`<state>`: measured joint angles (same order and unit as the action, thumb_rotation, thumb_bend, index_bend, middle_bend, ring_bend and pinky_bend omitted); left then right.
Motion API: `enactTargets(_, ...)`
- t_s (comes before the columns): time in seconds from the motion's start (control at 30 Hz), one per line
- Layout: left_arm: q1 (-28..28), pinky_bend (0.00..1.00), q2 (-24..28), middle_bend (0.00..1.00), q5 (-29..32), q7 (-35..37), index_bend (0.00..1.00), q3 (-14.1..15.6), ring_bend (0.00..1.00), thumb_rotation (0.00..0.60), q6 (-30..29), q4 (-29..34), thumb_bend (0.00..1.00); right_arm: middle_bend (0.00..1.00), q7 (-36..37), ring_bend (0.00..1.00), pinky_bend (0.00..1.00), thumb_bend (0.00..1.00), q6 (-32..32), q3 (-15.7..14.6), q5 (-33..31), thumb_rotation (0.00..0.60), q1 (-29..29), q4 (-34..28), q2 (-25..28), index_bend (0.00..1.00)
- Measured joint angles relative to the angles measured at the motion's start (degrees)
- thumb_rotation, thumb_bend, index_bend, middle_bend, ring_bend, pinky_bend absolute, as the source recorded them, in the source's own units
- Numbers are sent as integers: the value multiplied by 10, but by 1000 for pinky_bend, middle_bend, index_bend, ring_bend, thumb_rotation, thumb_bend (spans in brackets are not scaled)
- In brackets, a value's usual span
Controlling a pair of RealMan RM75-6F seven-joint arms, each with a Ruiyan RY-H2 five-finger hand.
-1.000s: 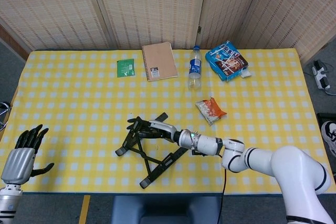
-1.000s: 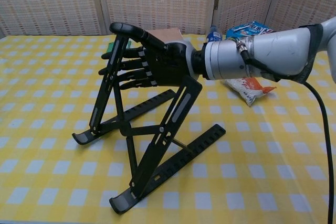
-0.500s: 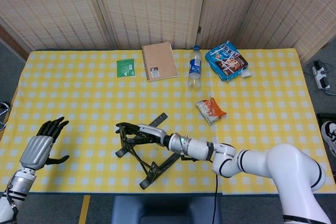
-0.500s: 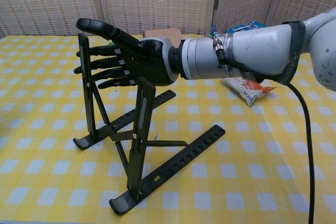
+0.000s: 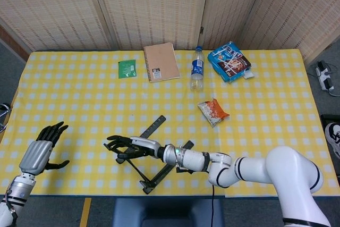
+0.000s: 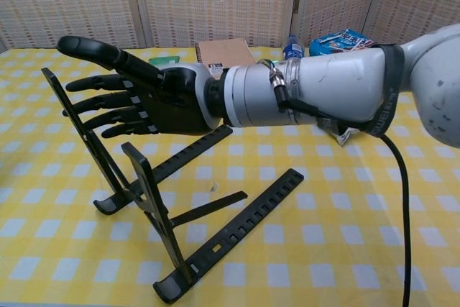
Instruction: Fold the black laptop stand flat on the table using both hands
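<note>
The black laptop stand [image 5: 154, 125] stands near the table's front edge, its base rails [image 6: 248, 215] flat on the yellow checked cloth. Its two support arms [image 6: 154, 213] lean far over to the left in the chest view. My right hand [image 5: 130, 146] reaches in from the right with fingers stretched out and apart, holding nothing. In the chest view this right hand [image 6: 144, 98] lies against the far support arm, above the near one. My left hand [image 5: 41, 148] hovers at the front left corner, fingers apart and empty, well clear of the stand.
Along the far side lie a green packet [image 5: 127, 68], a brown notebook [image 5: 161, 62], a water bottle [image 5: 197, 69] and a blue snack bag [image 5: 229, 61]. An orange snack packet [image 5: 213, 111] lies right of the stand. The table's front edge runs just below the stand.
My right hand has swept left, and the stand's support arms have tipped from near upright to leaning low leftward. My left hand shifted a little farther over the table, and now barely moves.
</note>
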<state>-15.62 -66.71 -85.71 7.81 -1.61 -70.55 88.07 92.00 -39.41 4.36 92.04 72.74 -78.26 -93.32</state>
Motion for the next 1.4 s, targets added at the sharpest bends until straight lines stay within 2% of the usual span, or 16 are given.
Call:
enactTargets(0.47,-21,0,-14,55,-11,29,83,5,38,600,22,-12,200,121,-48,91,0,153,-31,-24,-9,227,-41,-40,50,0)
enactTargets(0.7,-27,0,-22,56,-9,33,83,6,39,600,27,-17,200,143,-55,111,0,154,-69,-55,9,230,-76,-109,108,0)
enactTargets(0.73,-28,0,-24,56,-8,33,83,6,39,600,28,-18,200,154,-54,126,0,155,-73,-62,12,254,-81,-118,118,0)
enactTargets(0.8,-29,0,-26,56,-6,34,83,6,39,600,30,-20,200,212,-57,209,18,156,-80,-79,18,373,-94,-131,140,3)
enactTargets(0.83,-30,0,-28,56,-5,34,83,6,38,600,31,-21,199,249,-62,255,47,156,-81,-85,18,420,-99,-133,147,24)
enactTargets(0.9,-32,0,-31,56,-3,33,83,6,38,600,33,-22,199,327,-85,337,125,156,-80,-91,15,454,-106,-137,154,109)
enactTargets(1.0,-34,0,-35,56,1,32,83,5,39,600,36,-22,200,461,-130,457,233,158,-74,-97,3,458,-118,-142,161,309)
enactTargets(1.1,-37,0,-37,56,4,28,83,5,39,600,39,-22,199,570,-166,554,372,158,-66,-99,-7,461,-127,-142,164,459)
enactTargets(1.2,-37,0,-37,56,6,22,83,5,39,600,40,-19,200,647,-186,629,476,158,-60,-95,-9,470,-132,-134,156,543)
enactTargets(1.4,-36,0,-35,56,16,15,83,6,38,600,41,-12,199,725,-182,731,566,158,-49,-93,11,475,-126,-125,152,613)
